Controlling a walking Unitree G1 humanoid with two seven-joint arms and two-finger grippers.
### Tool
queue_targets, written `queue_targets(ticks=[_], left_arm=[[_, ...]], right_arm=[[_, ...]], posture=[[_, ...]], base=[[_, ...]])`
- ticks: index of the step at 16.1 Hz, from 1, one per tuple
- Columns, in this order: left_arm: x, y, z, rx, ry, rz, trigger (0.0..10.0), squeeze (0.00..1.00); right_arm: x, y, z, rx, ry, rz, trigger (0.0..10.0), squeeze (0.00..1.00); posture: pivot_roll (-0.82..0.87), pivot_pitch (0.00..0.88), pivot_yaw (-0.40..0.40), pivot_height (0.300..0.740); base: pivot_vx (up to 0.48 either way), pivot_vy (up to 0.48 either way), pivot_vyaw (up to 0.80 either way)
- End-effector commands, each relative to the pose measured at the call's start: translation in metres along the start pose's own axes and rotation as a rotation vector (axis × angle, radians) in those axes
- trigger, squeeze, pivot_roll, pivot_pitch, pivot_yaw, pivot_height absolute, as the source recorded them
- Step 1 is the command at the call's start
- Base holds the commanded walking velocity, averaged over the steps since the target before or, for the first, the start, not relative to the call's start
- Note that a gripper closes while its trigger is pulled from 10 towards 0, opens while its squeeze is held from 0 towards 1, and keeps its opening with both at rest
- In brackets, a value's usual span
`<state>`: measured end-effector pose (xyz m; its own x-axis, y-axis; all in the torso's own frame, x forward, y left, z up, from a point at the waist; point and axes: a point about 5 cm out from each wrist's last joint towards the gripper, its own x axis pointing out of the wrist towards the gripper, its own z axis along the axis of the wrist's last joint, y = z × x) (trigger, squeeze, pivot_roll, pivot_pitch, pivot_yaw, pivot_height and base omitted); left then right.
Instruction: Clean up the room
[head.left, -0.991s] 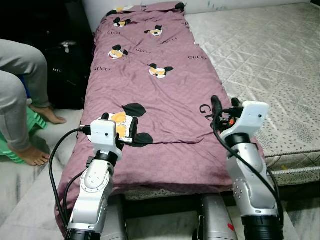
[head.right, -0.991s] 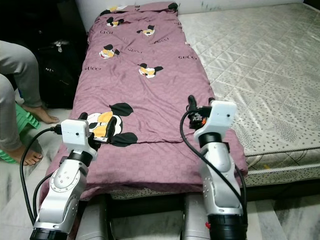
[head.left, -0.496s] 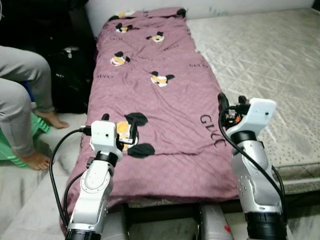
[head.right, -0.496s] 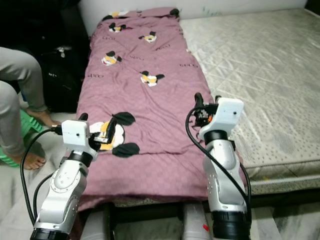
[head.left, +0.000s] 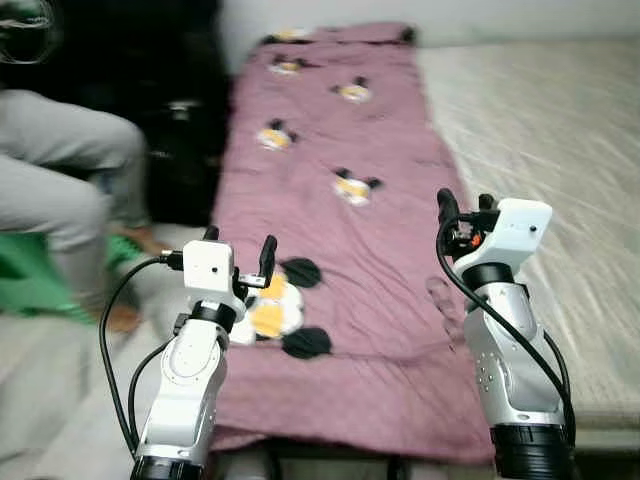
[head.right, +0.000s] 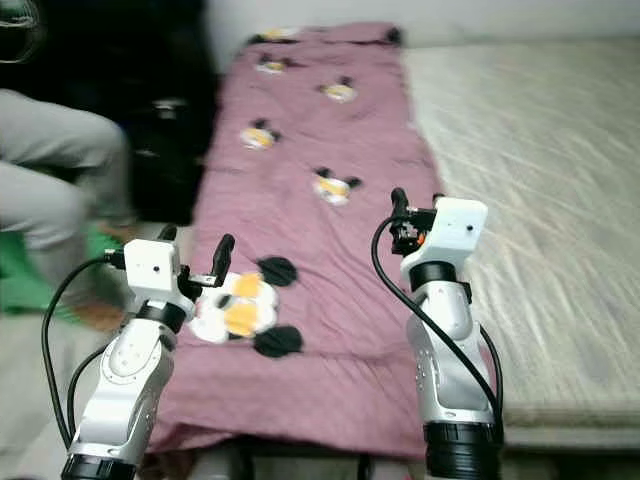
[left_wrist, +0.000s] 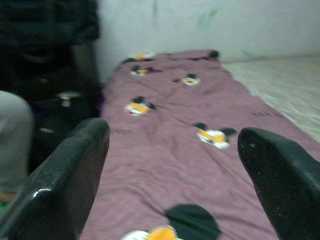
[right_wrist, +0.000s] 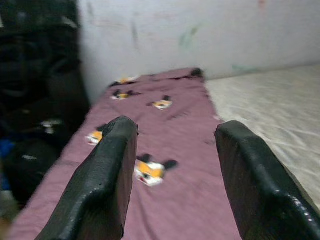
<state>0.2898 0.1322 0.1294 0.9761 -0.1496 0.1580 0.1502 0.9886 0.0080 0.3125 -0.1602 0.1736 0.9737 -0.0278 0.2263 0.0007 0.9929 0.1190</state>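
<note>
Head views: mauve cartoon-print quilt (head.left: 340, 200) lies spread lengthwise along the left side of a pale quilted mattress (head.left: 560, 150). Left gripper (head.left: 240, 255) and right gripper (head.left: 462, 205) are raised over its near end, both empty. A seated person's grey-trousered legs (head.left: 60, 190) sit left of the bed, beside a dark bag (head.right: 165, 150). Picture is motion-blurred.

Left wrist view: fingers (left_wrist: 65, 170) spread wide, nothing between them.

Right wrist view: fingers (right_wrist: 107, 180) well apart, empty.

Judgement: the quilt needs tidying; take both near corners evenly and low. Near hem is in view; floor detail is indistinct.
</note>
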Motion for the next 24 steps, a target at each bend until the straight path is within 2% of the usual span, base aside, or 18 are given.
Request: queue_targets(ticks=[1,7,12,15,19,20,21,23,24], left_arm=[[-0.001,0.005,-0.002,0.012,0.009,0.007,10.0,0.00],[-0.009,-0.005,-0.007,0.003,0.031,-0.022,10.0,0.00],[-0.010,-0.003,-0.006,-0.007,0.031,-0.019,10.0,0.00],[-0.013,-0.004,-0.009,-0.002,0.044,-0.014,10.0,0.00],[-0.012,-0.004,-0.008,-0.006,0.041,-0.015,10.0,0.00],[-0.012,-0.003,-0.008,-0.005,0.042,-0.016,10.0,0.00],[-0.012,-0.003,-0.008,-0.004,0.044,-0.018,10.0,0.00],[-0.013,-0.003,-0.008,-0.005,0.045,-0.019,10.0,0.00],[-0.012,-0.004,-0.008,-0.006,0.046,-0.020,10.0,0.00]], right_arm=[[0.000,0.001,-0.001,0.005,0.001,-0.014,10.0,0.00],[-0.009,-0.004,-0.005,-0.020,0.023,-0.030,10.0,0.00],[-0.012,-0.009,-0.006,-0.039,0.034,-0.041,10.0,0.00],[-0.018,-0.015,-0.014,-0.063,0.078,-0.072,10.0,0.00],[-0.022,-0.014,-0.014,-0.046,0.069,-0.074,10.0,0.00],[-0.021,-0.013,-0.013,-0.090,0.065,-0.084,10.0,0.00],[-0.019,-0.007,-0.009,-0.129,0.033,-0.026,10.0,0.00],[-0.018,-0.006,-0.008,-0.103,0.031,-0.011,10.0,0.00],[-0.016,-0.009,-0.008,-0.108,0.043,-0.047,10.0,0.00]], posture=[[-0.01,0.042,0.092,0.740],[-0.02,0.065,0.089,0.740],[-0.01,0.071,0.087,0.740],[-0.01,0.073,0.091,0.740],[-0.01,0.063,0.090,0.740],[-0.01,0.059,0.094,0.740],[-0.02,0.060,0.096,0.740],[-0.01,0.062,0.098,0.740],[-0.01,0.063,0.098,0.740]], base=[[0.000,0.000,0.00],[0.000,0.000,0.00],[0.000,0.000,0.00],[0.000,0.000,0.00],[0.000,0.000,0.00],[0.000,0.000,0.00],[0.000,0.000,0.00],[0.000,0.000,0.00],[0.000,0.000,0.00]])
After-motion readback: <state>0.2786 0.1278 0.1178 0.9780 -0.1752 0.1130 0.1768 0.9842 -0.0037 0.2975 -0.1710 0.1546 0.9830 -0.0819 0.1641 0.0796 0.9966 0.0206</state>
